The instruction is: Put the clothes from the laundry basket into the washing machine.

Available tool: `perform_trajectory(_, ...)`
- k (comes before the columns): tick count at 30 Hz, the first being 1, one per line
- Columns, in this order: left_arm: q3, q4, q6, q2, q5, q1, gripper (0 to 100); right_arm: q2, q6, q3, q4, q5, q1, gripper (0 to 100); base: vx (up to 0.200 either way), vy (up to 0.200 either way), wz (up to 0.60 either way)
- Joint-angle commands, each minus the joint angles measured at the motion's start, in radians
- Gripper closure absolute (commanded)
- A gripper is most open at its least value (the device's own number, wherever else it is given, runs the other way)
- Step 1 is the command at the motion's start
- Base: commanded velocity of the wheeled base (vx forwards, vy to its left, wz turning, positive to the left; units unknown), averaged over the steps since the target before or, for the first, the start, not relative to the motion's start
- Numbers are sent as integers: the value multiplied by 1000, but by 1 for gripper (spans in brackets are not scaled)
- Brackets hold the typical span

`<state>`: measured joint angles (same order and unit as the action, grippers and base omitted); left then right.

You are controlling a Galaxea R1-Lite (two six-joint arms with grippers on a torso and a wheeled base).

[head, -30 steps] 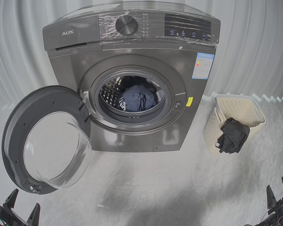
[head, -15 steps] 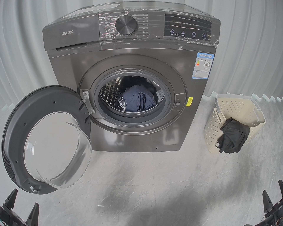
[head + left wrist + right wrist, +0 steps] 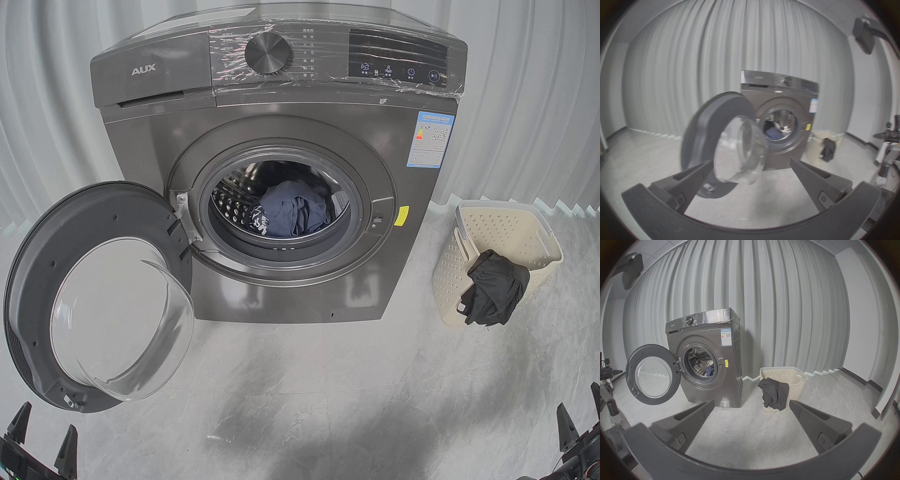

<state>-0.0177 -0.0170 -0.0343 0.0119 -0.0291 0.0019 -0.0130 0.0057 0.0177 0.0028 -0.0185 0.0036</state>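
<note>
The laundry basket [image 3: 445, 275] sits right of the washing machine [image 3: 156, 134], a garment [image 3: 495, 294] hanging over its rim.

Laundry basket [image 3: 447, 281] bottom behind black garment [image 3: 495, 294]

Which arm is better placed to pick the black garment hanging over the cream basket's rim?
Right, probably. The cream perforated plastic laundry basket and the black garment draped over its rim stand on the robot's right, facing the open right tool; the left tool faces the round grey washer door.
</note>
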Motion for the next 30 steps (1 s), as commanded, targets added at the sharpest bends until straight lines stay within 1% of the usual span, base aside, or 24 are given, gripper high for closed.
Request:
perform_trajectory(1, -8, 28, 36, -12, 190, 1, 0, 7, 0, -15, 0, -1, 1, 0, 0, 0, 0)
perform_trajectory(2, -8, 28, 43, -12, 187, 0, 0, 7, 0, -15, 0, 0, -1, 0, 0, 0, 0)
perform_trajectory(3, -7, 28, 45, -12, 173, -2, 0, 7, 0, -15, 0, -1, -1, 0, 0, 0, 0)
perform_trajectory(4, -8, 31, 22, -12, 130, -2, 0, 7, 0, -15, 0, -1, -1, 0, 0, 0, 0)
perform_trajectory(5, -10, 31, 17, -12, 114, -2, 0, 7, 0, -15, 0, -1, -1, 0, 0, 0, 0)
perform_trajectory(6, 5, 42, 5, -9, 17, -3, 0, 7, 0, -15, 0, 0, 1, 0, 0, 0, 0)
perform_trajectory(7, 13, 28, 13, -12, -9, -3, 0, 7, 0, -15, 0, 0, 1, 0, 0, 0, 0)
perform_trajectory(8, 16, 26, 42, -12, -17, -2, 0, 7, 2, -15, 2, 0, 1, 0, 0, 0, 0)
perform_trajectory(10, 15, 26, 53, -12, -14, -2, 0, 7, 3, -15, 2, 0, -1, 0, 0, 0, 0)
perform_trajectory(13, 15, 25, 42, -12, -12, -2, 0, 7, 3, -15, 0, 2, 1, 0, 0, 0, 0)
perform_trajectory(18, 16, 25, 36, -12, 6, -2, 0, 7, 2, -15, 0, 5, 1, 0, 0, -200, 0)
perform_trajectory(30, 16, 25, 39, -12, 8, -2, 0, 10, 0, -15, 0, 6, 1, 0, 0, -200, 0)
